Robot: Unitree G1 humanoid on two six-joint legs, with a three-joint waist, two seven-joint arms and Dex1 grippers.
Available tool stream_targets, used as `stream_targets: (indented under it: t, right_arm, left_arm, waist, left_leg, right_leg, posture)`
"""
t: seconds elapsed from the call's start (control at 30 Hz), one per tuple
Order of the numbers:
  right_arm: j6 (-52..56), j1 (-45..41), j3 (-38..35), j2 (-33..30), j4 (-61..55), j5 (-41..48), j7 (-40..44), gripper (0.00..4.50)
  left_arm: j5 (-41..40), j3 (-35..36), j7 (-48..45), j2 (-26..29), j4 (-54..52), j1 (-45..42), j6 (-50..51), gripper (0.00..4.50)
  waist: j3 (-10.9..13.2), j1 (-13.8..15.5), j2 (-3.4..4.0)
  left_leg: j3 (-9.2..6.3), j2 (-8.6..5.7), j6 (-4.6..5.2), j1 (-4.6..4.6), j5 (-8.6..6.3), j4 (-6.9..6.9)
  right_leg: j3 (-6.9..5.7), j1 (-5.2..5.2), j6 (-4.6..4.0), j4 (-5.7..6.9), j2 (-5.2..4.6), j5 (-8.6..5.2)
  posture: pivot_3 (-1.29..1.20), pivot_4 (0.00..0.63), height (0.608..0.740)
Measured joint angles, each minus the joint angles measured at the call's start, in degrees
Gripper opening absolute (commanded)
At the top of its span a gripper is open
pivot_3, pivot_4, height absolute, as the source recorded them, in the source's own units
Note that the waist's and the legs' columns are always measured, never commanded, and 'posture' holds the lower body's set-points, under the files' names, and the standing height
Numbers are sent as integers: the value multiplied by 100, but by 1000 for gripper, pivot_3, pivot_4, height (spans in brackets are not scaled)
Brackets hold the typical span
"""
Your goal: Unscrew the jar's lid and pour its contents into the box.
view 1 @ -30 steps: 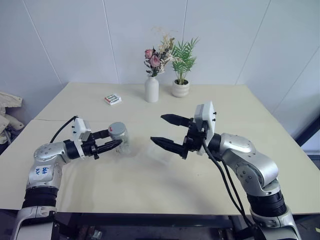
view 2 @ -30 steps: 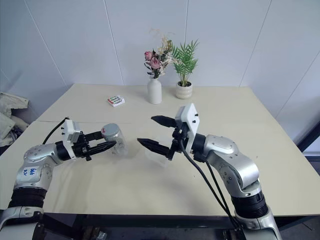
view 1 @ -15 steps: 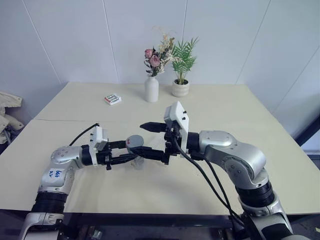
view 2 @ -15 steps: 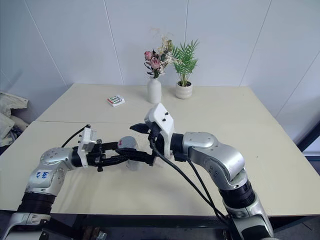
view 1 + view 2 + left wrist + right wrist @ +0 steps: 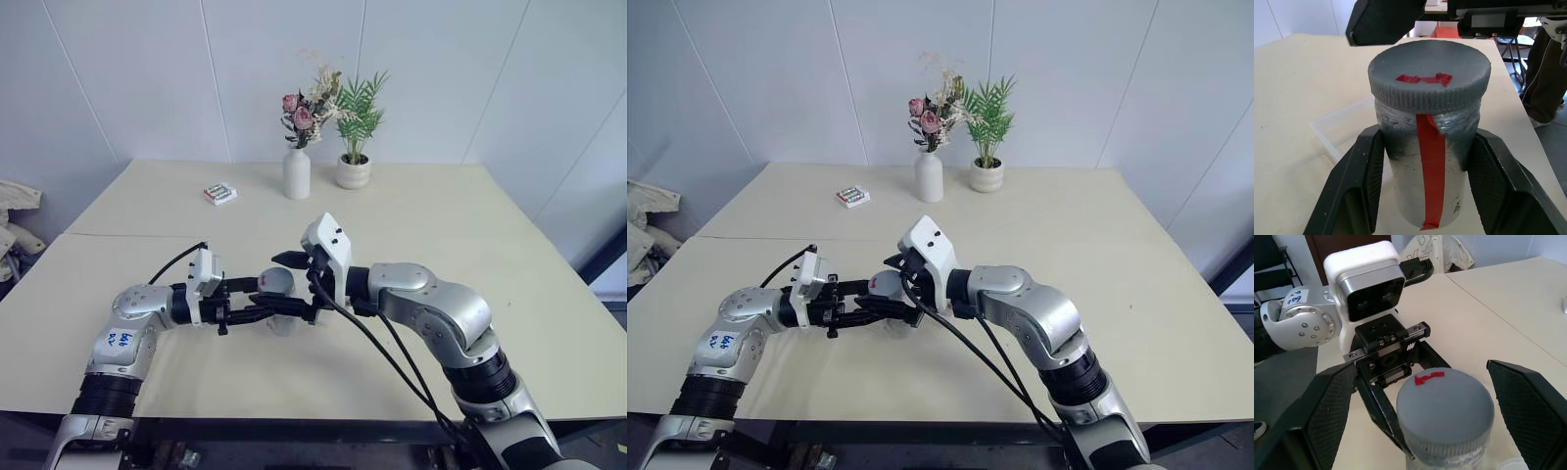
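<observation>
Nearest of all, the left gripper [image 5: 1425, 196] is clamped on the jar [image 5: 1427, 166], one black finger [image 5: 1359, 186] pressed against each side of its silver body, with the red stripe facing the wrist camera between them. That jar stands upright, held just above the table [image 5: 411, 211], and the grey lid [image 5: 1429, 73] sits screwed on its top, a scrap of red tape on its flat face. Around the lid, the right gripper [image 5: 1422, 406] stands spread wide: its two fingers [image 5: 1327, 406] flank the cap on either side with clear gaps, so neither pad touches it. From the head cameras, the left gripper reaches the jar from the robot's left and the right gripper meets it from the robot's right, pointing roughly level.

Just behind and below the jar lies the box [image 5: 1347, 129], a shallow clear tray flat on the table. Whether the contents are inside the jar cannot be told, since the lid covers them.

Well beyond the jar, toward the far edge of the table, sits a small white pack [image 5: 221, 194] with green and red pieces. Further right of it stand a white vase [image 5: 297, 176] with pink flowers and a small potted plant [image 5: 355, 171], near each other against the white wall.
</observation>
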Motion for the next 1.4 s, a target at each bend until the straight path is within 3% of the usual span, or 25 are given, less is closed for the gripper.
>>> stream_targets:
  t: [0.57, 0.77, 1.13, 1.3, 1.4]
  right_arm:
    - [-39, 52, -3, 234, 121, -368, -173, 4500]
    - [-143, 52, -26, 295, 188, -473, -192, 2576]
    - [-269, 84, -55, 272, 268, -482, -47, 2555]
    - [-536, 83, -150, -2, 462, -340, 734, 2555]
    - [-880, -2, -168, -381, 766, -134, 1817, 2555]
  left_arm:
    - [1, -11, 119, -18, 37, -202, -6, 2103]
    - [2, -14, 119, -19, 38, -202, -5, 2103]
    - [1, -14, 110, -18, 48, -202, -4, 2103]
    - [-31, -89, -121, -18, 9, -242, -12, 2103]
    - [-91, -283, -441, -19, -27, -324, -6, 2103]
  waist:
    - [0, -13, 0]
    - [0, -11, 0]
    - [0, -11, 0]
    - [0, -7, 0]
    - [0, -4, 0]
  left_leg:
    - [0, -1, 0, -5, 0, 6]
    - [0, -1, 0, -5, 0, 10]
    - [0, -1, 0, -5, 0, 10]
    - [0, -3, 0, -6, 0, 13]
    - [1, -4, 0, -8, 0, 18]
  right_leg:
    - [1, -7, 1, 9, 1, 0]
    - [1, -6, 1, 11, 1, 0]
    - [1, -7, 1, 12, 2, 0]
    - [1, -5, 1, 12, 2, 0]
    - [0, -4, 4, 11, 2, 2]
  posture:
    - [0, 150, 740]
    - [0, 150, 740]
    - [0, 150, 740]
    - [0, 150, 740]
    - [0, 150, 740]
